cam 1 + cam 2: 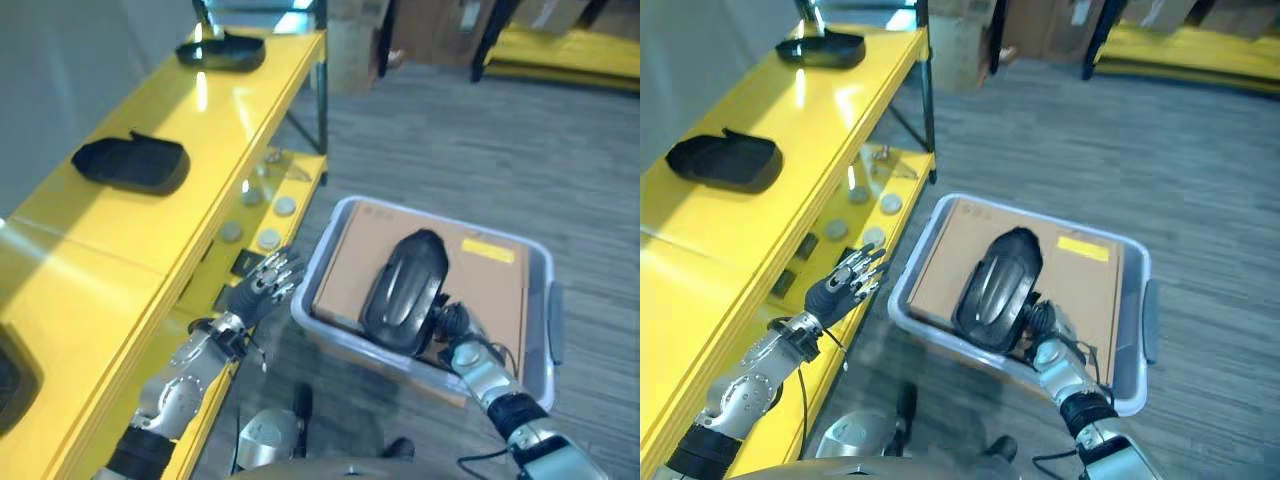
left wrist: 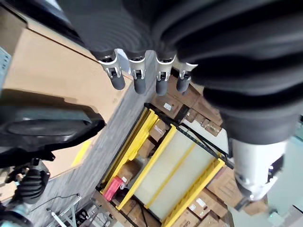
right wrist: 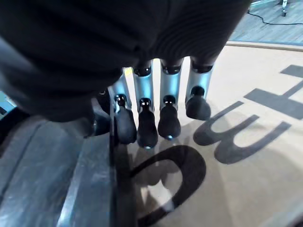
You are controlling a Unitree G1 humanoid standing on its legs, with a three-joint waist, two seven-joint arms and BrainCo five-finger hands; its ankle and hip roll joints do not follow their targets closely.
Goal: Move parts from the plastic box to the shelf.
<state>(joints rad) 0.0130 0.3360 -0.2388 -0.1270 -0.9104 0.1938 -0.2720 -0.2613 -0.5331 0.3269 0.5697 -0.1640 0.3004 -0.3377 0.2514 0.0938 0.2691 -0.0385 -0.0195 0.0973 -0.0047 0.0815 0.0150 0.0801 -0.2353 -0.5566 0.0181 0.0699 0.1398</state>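
Black moulded plastic, ribbed and glossy, is what the right robot hand (image 1: 455, 325) is dealing with: the part (image 1: 405, 280) is lying nearly flat on the cardboard liner (image 1: 350, 265) in the plastic box (image 1: 540, 330), with the hand at its lower edge. In the right wrist view the fingers (image 3: 142, 127) are curling down beside the part's rim, but whether they are actually gripping it I cannot tell. The shell is looking stiff, fairly light and slippery, so the rim is likely offering a safer hold than the smooth domed face. Beside the box, the left robot hand (image 1: 262, 285) is hovering with fingers spread and holding nothing, near the shelf (image 1: 150, 250) edge. Farther off, two similar black parts (image 1: 132, 163) are lying well apart on the yellow top shelf.
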